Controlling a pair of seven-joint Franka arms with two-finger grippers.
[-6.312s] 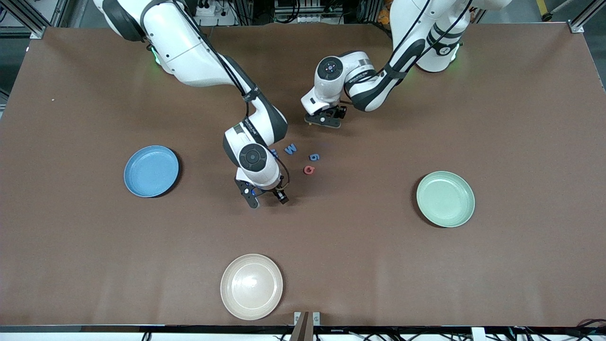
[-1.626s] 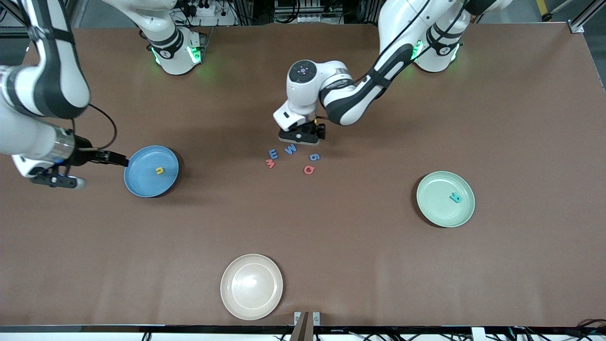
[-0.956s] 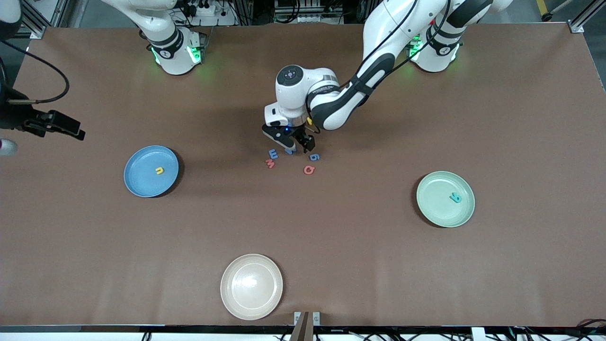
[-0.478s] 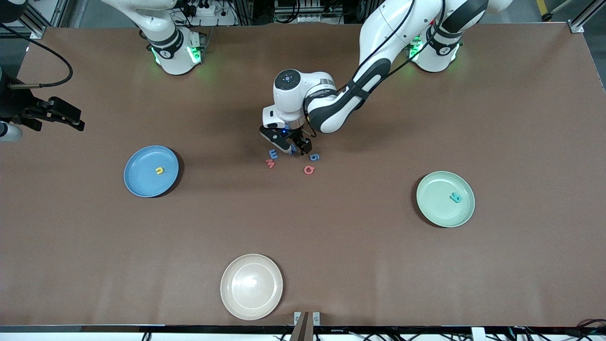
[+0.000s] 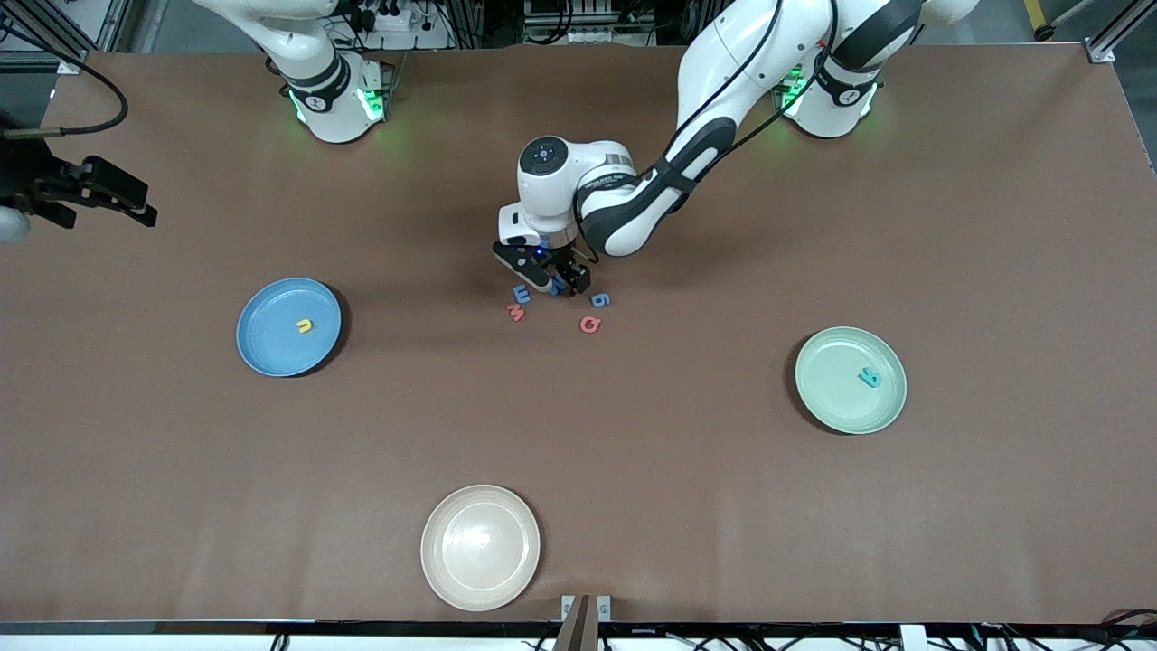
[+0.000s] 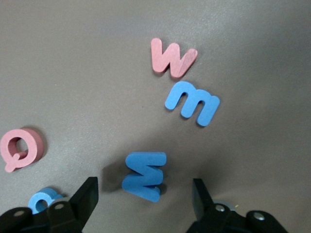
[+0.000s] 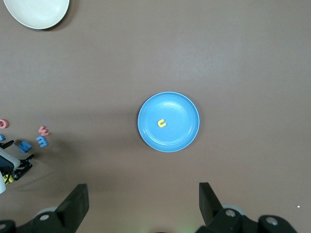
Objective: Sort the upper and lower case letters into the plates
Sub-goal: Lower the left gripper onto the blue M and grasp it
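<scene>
The left gripper (image 5: 556, 282) is low over a small group of flat foam letters in the middle of the table (image 5: 813, 542). A blue letter W (image 6: 144, 175) lies on the table between its two black fingers (image 6: 86, 196). The fingers are spread on each side of the letter and do not touch it yet.

Just beside the gripper, toward the right arm's end of the table, lies a blue letter m (image 6: 192, 102), and a pale red letter w (image 6: 172, 58) lies next to that one, a little nearer to the front camera. Toward the left arm's end, close to one finger, is a small blue letter (image 6: 41, 200), half hidden by the finger, and a pale red letter Q (image 6: 20, 148) lies near it. These letters are close to the W, but none is between the fingers with it.

The round sky blue plate (image 5: 262, 348) has a small yellow letter (image 5: 305, 325) in it and lies well apart from the left gripper, toward the right arm's end. The round mint green plate (image 5: 827, 398), with a teal letter (image 5: 870, 378) in it, is at the left arm's end. A round cream dish (image 5: 452, 565) lies near the front edge.

The left arm reaches from its base with the wrist pointing down. The right gripper (image 5: 99, 201) waits high above the table edge at the right arm's end, its fingers wide apart and holding nothing.
</scene>
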